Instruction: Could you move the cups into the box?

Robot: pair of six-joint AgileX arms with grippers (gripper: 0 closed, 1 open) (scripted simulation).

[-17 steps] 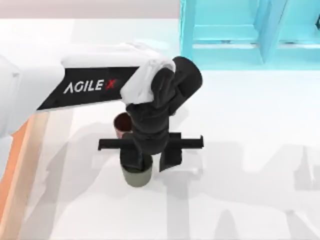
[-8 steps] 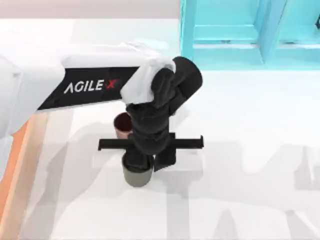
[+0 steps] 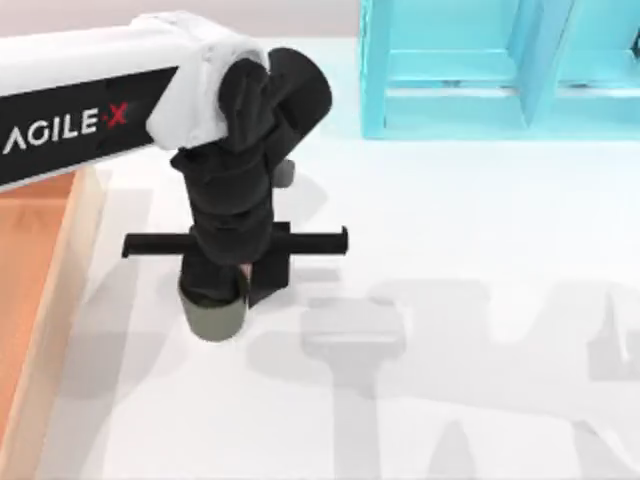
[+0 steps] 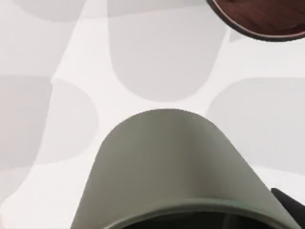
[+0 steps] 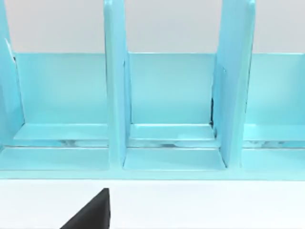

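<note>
- The left claw [image 3: 232,290] hangs over the left half of the tabletop [image 3: 480,260], clenched on the olive-green cup [image 3: 212,318], which it grips near the rim.
- In the left wrist view the olive-green cup [image 4: 167,167] fills the foreground, its smooth wall widening toward a dark mouth, with bare white surface beyond it; it looks lifted off the tabletop, though the pictures do not settle that.
- The reddish-brown cup [image 4: 259,19] sits well past the held one at the edge of the left wrist view, showing a dark interior and a pale rim.
- The box [image 3: 35,290] lies along the tabletop's left edge, tan rim and orange-brown floor visible, just beside the carried cup.
- Handling, as a judgement: the cup looks small, rigid and light. Its smooth tapered wall could slip in a loose pinch, so a firm hold across the rim suits it, kept upright until it is over the box floor.
- The turquoise frame [image 3: 500,70] stands at the far right, apart from the work.
- The right arm is parked facing the turquoise frame [image 5: 167,109]; whether the right claw is open I cannot tell.
</note>
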